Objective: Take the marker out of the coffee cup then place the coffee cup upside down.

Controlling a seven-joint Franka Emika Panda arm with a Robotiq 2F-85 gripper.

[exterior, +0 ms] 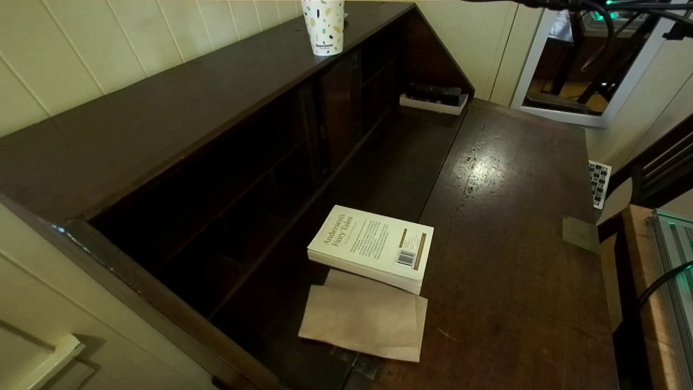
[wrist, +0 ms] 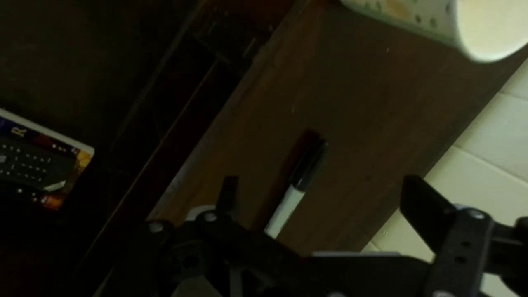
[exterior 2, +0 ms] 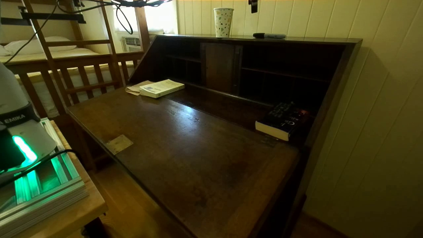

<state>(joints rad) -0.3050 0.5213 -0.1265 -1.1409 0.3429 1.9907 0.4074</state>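
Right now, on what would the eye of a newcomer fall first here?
Probably the speckled white cup, upright atop the dark desk, with the marker lying nearby. Next would come the green light near an exterior view's left edge, and the pale book lower on the desk.

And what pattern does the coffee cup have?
The coffee cup is white with scattered dark, green and yellowish specks, clearest in an exterior view.

In an exterior view, the window (exterior 2: 162, 16) at far left is washed out to white and the near left is tinted by a green light (exterior 2: 24, 150). In both exterior views the desk (exterior 2: 198, 158) is marked by glare and its shelves (exterior 2: 284, 74) are sunk in shadow. The wrist view is dimly lit, the cup (wrist: 441, 18) blurred.
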